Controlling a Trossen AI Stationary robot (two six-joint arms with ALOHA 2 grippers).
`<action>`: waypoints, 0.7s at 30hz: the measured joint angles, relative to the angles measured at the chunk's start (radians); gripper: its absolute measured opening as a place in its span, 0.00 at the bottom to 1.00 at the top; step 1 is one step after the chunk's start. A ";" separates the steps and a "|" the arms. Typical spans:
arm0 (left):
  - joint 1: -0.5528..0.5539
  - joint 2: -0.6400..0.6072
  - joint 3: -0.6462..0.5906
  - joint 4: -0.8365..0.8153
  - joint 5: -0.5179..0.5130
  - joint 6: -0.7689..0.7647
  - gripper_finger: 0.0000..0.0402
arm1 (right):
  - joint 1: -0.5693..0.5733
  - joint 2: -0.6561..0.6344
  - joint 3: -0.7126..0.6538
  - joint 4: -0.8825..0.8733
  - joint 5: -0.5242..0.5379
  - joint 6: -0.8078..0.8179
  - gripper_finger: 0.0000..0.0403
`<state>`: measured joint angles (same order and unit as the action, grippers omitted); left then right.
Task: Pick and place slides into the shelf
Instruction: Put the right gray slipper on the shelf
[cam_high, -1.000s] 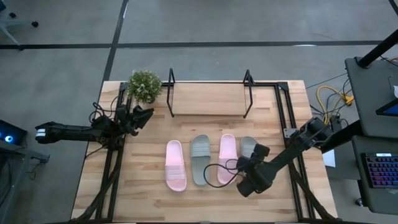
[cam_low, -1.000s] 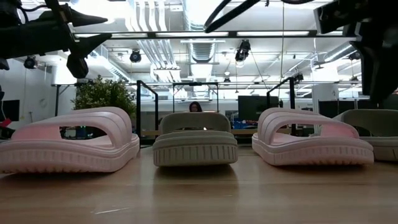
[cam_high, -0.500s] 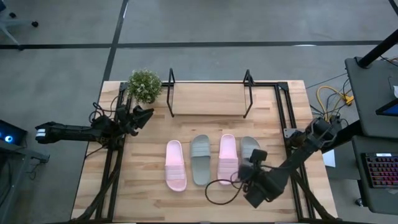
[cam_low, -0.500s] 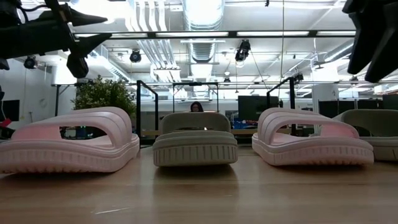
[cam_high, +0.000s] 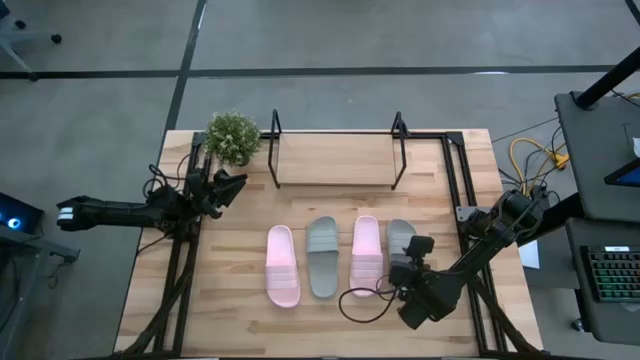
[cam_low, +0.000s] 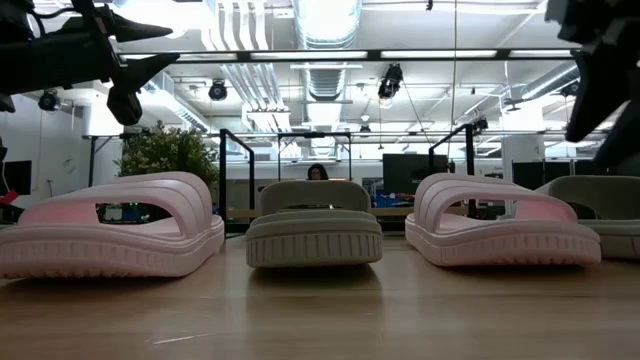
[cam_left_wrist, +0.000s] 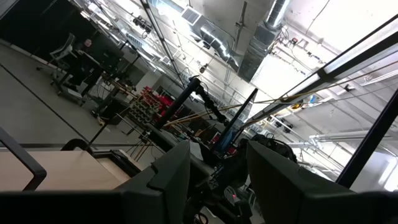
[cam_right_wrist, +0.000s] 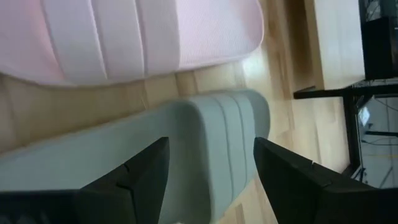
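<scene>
the right end effector, released, had turned slightly, probably aligning over the rightmost grey slide; nothing shelved yet.

Bright overhead glare; soft shadows, blurred close-ups

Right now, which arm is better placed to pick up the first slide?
The right one, probably. The right gripper hovers with open fingers over the rightmost grey slide, which fills its wrist view. The left gripper waits near the potted plant, away from all four slides.
</scene>
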<state>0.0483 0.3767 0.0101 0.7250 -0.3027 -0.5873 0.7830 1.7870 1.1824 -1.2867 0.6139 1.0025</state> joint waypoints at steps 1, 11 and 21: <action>0.000 0.000 0.000 0.000 0.000 0.000 0.36 | 0.000 0.000 -0.016 0.015 -0.006 -0.005 0.56; 0.000 0.000 0.000 0.000 0.000 0.001 0.36 | -0.015 0.000 -0.132 0.046 0.004 0.018 0.56; 0.000 0.000 0.000 0.000 0.000 0.001 0.36 | -0.024 0.000 -0.146 0.072 0.039 0.059 0.56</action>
<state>0.0483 0.3771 0.0101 0.7250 -0.3031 -0.5861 0.7588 1.7870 1.0366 -1.2146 0.6532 1.0614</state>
